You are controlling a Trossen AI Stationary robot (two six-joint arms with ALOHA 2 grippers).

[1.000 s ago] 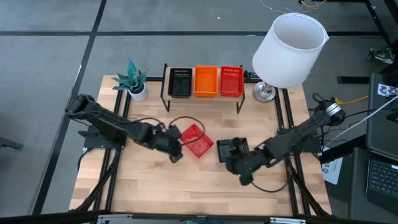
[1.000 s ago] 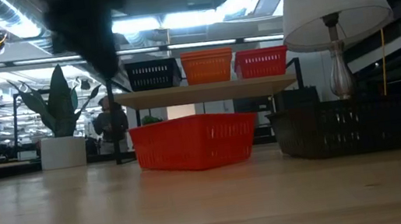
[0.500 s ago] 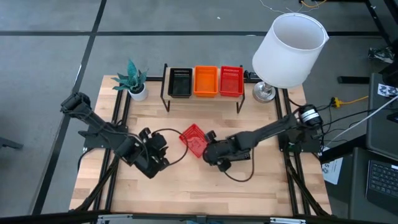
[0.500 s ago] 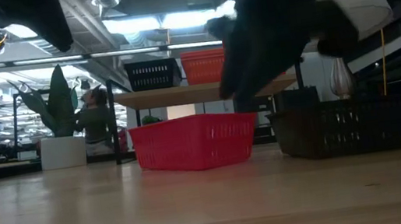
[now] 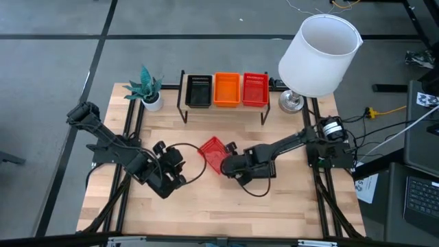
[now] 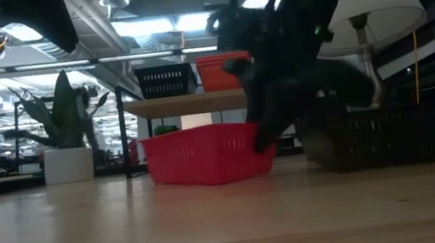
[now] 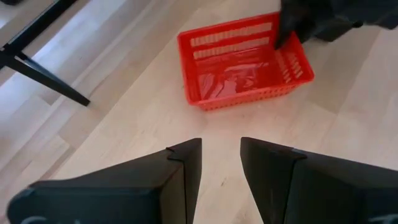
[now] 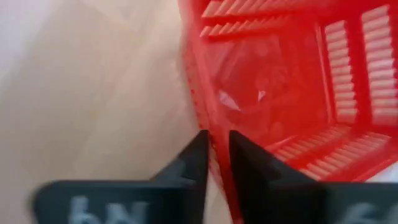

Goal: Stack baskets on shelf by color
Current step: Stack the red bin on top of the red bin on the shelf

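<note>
1. Lamp w/ big white shade point(image 5: 319, 45), far right of worktop; metal base point(image 5: 291, 102) by the far right corner.
2. Small potted plant point(image 5: 146, 88), teal leaves, white pot, far left corner. Low view shows it at left point(image 6: 65, 134).
3. Light-wood worktop point(image 5: 206, 202), black frame rails along both sides.
4. Grey floor around; cables + laptop point(image 5: 421, 192) off to the right.
5. Low view: ceiling lights, room bkgd behind.

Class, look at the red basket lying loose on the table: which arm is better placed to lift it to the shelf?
The right: its claw straddles the red basket's wall, while the left claw waits apart.
</note>
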